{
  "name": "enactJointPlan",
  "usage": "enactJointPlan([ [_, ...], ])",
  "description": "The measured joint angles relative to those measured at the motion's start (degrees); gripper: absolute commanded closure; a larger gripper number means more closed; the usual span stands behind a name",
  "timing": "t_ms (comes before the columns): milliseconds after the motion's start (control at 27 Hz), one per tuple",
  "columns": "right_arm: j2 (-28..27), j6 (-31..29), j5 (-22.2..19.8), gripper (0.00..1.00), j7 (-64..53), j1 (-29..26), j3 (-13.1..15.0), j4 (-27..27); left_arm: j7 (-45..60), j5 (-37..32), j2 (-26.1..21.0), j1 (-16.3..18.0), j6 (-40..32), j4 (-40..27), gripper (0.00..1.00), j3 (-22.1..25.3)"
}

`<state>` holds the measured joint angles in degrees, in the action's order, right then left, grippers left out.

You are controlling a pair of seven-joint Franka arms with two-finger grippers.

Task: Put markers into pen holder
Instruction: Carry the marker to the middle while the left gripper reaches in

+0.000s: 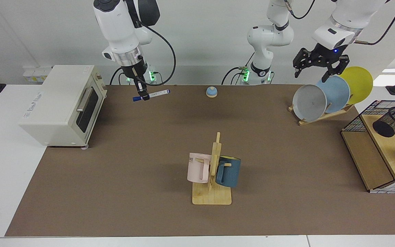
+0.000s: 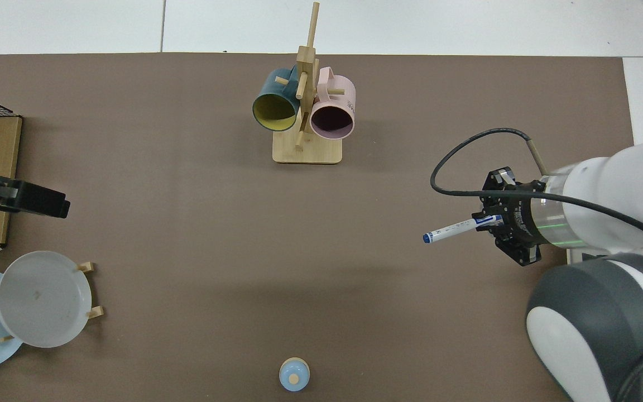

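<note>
A marker (image 1: pixel 158 93) with a white barrel and dark blue cap hangs nearly level in the air over the mat's back left part in the facing view. My right gripper (image 1: pixel 145 96) is shut on it near the capped end. In the top view the marker (image 2: pixel 452 229) sticks out leftward from the right gripper (image 2: pixel 493 220). The pen holder (image 1: pixel 393 121), a black mesh cup, leans tilted on the wooden shelf at the far right. My left gripper (image 1: pixel 312 72) hangs open and holds nothing above the plates; a black part of it (image 2: pixel 25 196) shows in the top view.
A white toaster oven (image 1: pixel 60 103) stands at the left. A wooden mug rack (image 1: pixel 213 178) with a pink and a blue mug is in the middle. Plates (image 1: pixel 324 96) lean in a rack at the back right. A wire basket (image 1: pixel 355 121) encloses the shelf. A small blue knob (image 1: pixel 211 91) sits at the back.
</note>
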<state>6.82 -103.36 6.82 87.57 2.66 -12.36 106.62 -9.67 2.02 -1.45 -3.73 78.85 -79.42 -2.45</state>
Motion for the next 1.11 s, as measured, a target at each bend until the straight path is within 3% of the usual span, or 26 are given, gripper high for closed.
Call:
enactJointPlan([
  [259,0.2,0.0,0.5,1.00,5.7,0.1,-5.3,-0.6,-6.0,1.9,0.0,-0.5,0.1,0.0,0.03,-2.0],
  [519,0.4,-0.1,4.8,1.00,12.5,0.1,-9.7,-1.7,-13.7,3.9,0.0,-0.6,1.0,-0.1,0.04,-4.8],
  [630,0.5,-0.8,5.3,1.00,15.4,0.2,-12.0,-2.3,-19.1,6.8,0.0,-0.6,2.5,-0.5,0.15,-5.0],
  [704,0.4,-1.6,5.3,1.00,17.0,0.2,-13.2,-2.4,-23.4,8.9,0.0,-0.6,4.2,-1.0,0.15,-5.0],
  [926,-0.3,-3.7,5.4,1.00,20.4,3.1,-14.1,-2.4,-34.4,15.4,0.3,-0.6,9.6,-4.8,0.15,-5.1],
  [1111,-2.5,-7.3,5.3,1.00,25.4,5.5,-14.1,-3.0,-36.6,16.5,0.5,-2.6,13.8,-7.4,0.17,-6.4],
])
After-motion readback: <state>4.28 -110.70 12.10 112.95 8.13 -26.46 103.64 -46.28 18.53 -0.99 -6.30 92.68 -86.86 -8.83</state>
